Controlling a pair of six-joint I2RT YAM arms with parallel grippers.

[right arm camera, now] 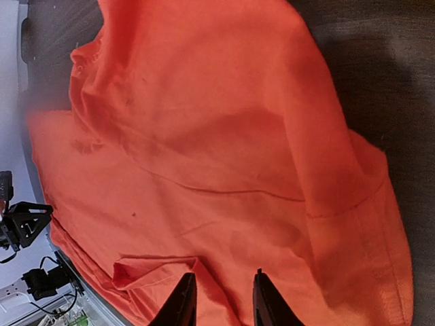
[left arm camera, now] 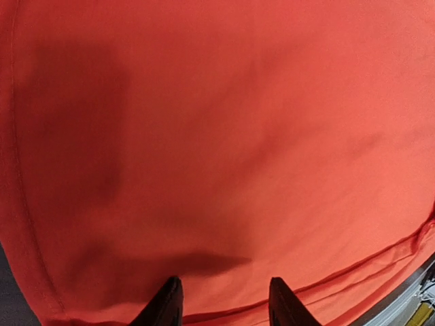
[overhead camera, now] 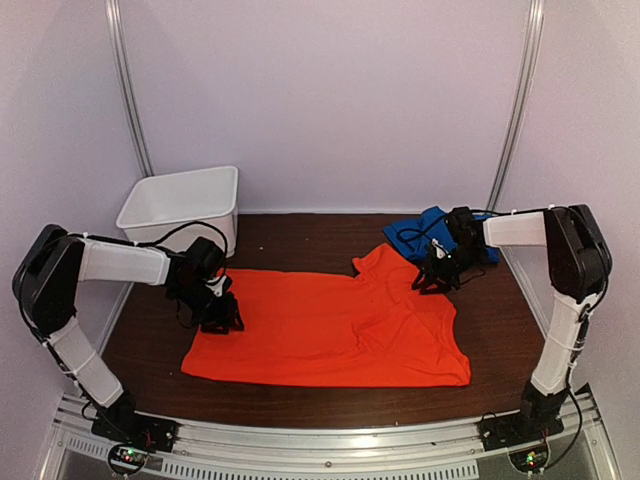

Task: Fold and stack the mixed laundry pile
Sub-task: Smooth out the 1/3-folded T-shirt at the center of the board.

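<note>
**A:** Closest to the lens, at the bottom of the left wrist view, is the left gripper (left arm camera: pixel 223 299). Its fingers are parted, and between them there is only the shirt (left arm camera: pixel 224 136) lying flat below.

**B:** So it's not pinching anything?

**A:** Not that I can see. It hovers low over the shirt's left end, just inside a hem that crosses the lower right of that view. My guess is it's there to lift or smooth that side.

**B:** And the right gripper (right arm camera: pixel 222 288)?

**A:** It's at the bottom of its own view, fingers also apart, with a narrower gap. A small raised fold lies just left of them, but no cloth looks caught.

**B:** What does it look like from above?

**A:** The shirt is spread across the middle of the table (overhead camera: pixel 500 340). It's mostly flat, rumpled at the right by the collar and sleeve. The blue garment (overhead camera: pixel 415 232) is bunched at upper right, just beside that sleeve. The bin (overhead camera: pixel 190 215) stands at upper left, off the cloth.

**B:** How far along is it?

**A:** Early, I'd say. Nothing is folded or stacked yet. One arm at each end suits flattening the shirt for a first fold.
</note>
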